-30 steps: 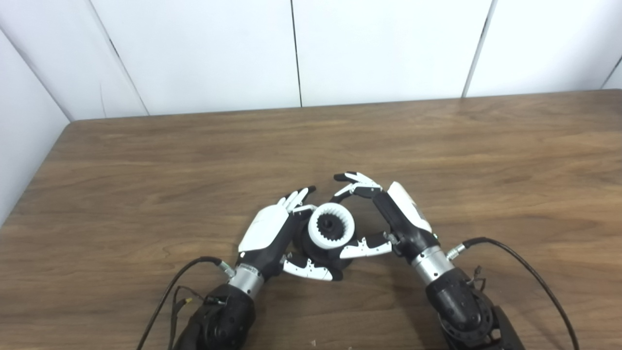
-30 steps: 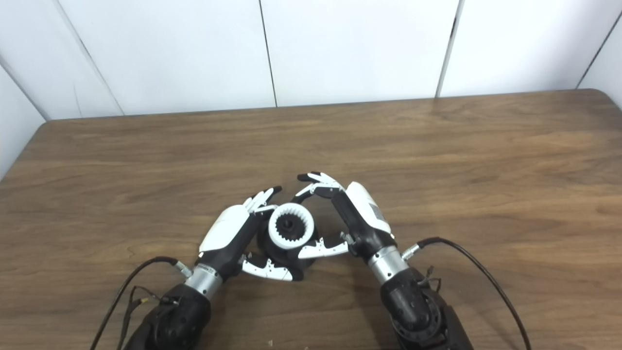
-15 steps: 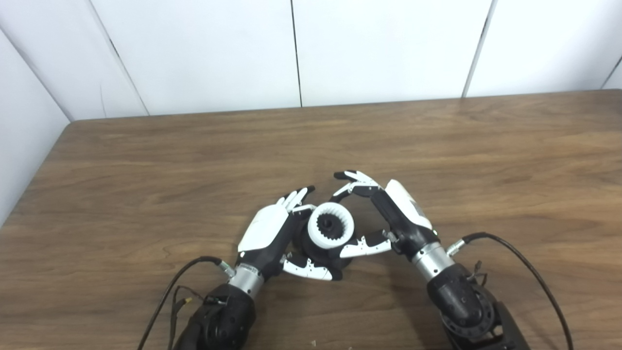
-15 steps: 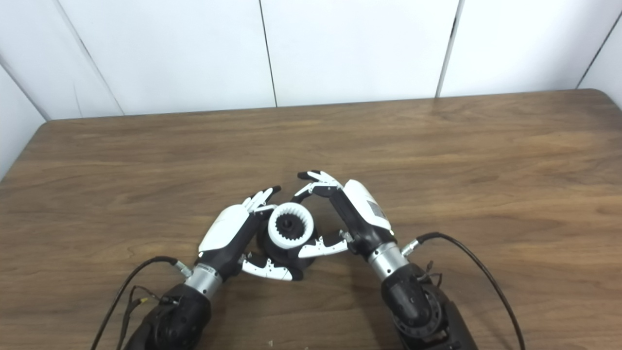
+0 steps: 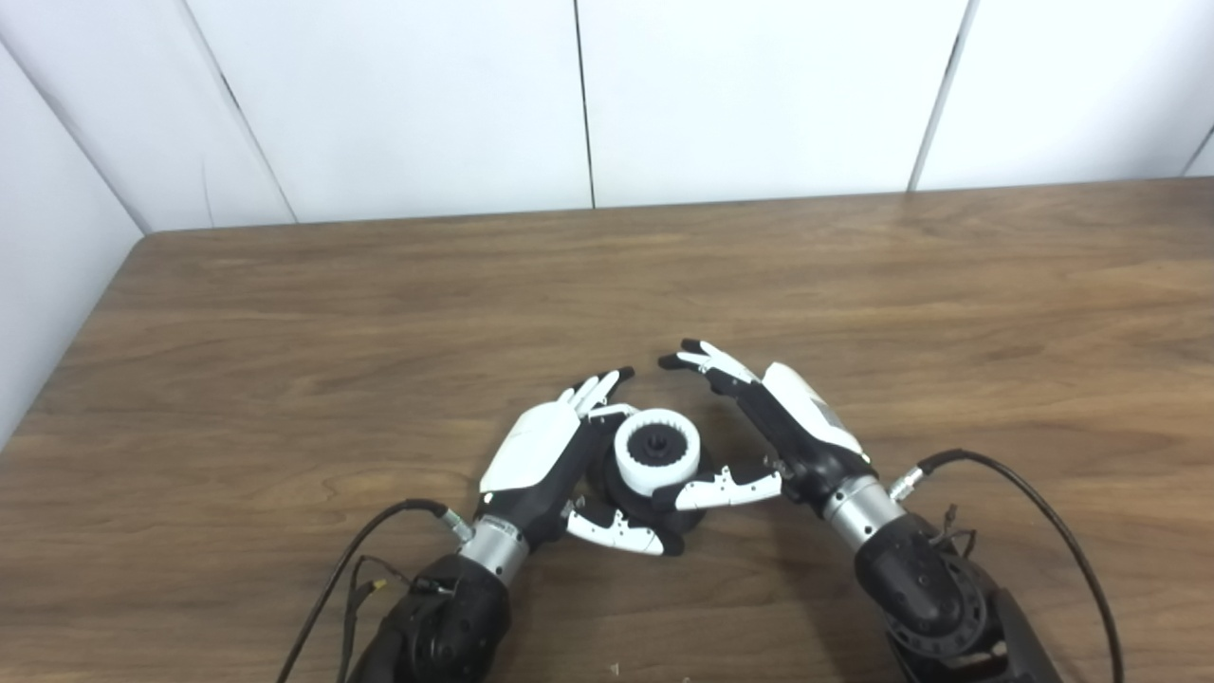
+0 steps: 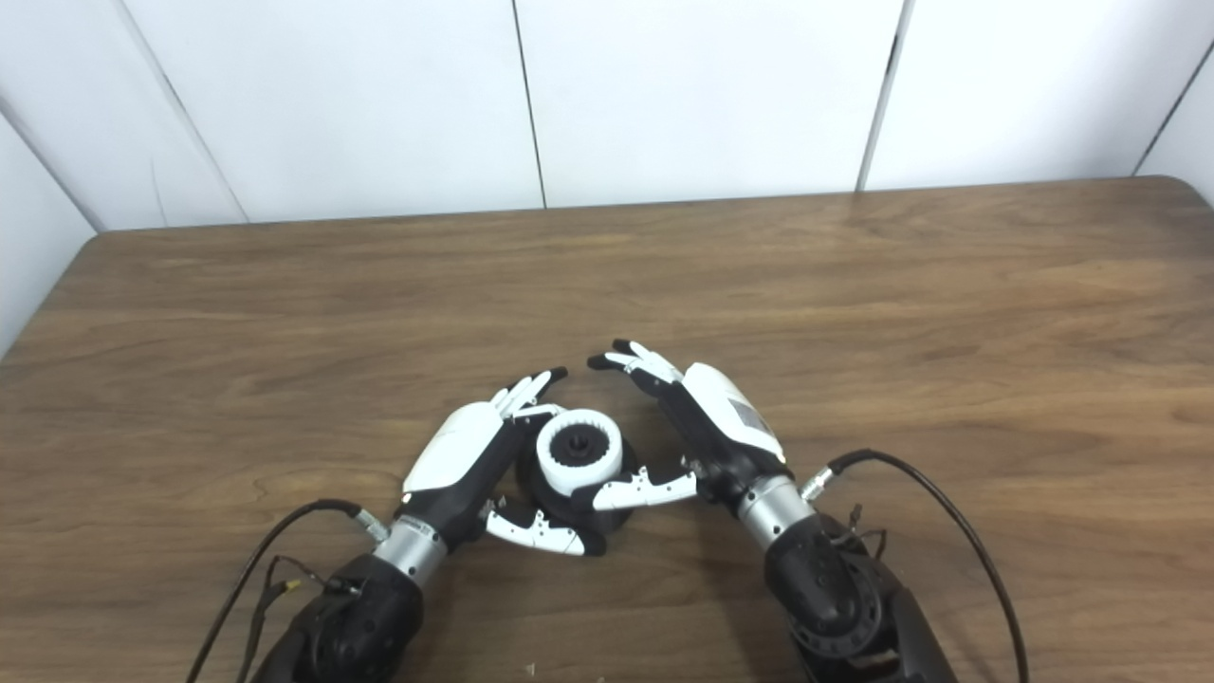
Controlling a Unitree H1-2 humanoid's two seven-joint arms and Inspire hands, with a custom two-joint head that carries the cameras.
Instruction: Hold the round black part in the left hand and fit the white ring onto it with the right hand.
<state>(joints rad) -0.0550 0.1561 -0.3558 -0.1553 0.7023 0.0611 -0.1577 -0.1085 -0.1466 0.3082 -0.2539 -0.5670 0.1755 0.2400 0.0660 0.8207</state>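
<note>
**Ring sitting on the black part, lower centre**

The left hand [image 5: 541, 451] is cupping the round black part [image 5: 637, 498], white ring [image 5: 657, 456] seated on top. The right hand [image 5: 782, 427] is spreading its fingers apart, thumb crossing the part's front. Cables [image 5: 1034, 512] are trailing across the wooden table [image 5: 854, 285].

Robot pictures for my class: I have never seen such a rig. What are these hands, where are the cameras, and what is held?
Both pictures come from two cameras side by side on a humanoid robot's head, looking down at a wooden table. The two arms enter from the bottom edge. The left hand is cupped around a round black part that appears to sit on the table. A white ring with teeth inside sits on top of that part. The right hand is beside it, fingers spread, thumb close by the ring; whether it touches is unclear. Nothing else lies on the table.
</note>
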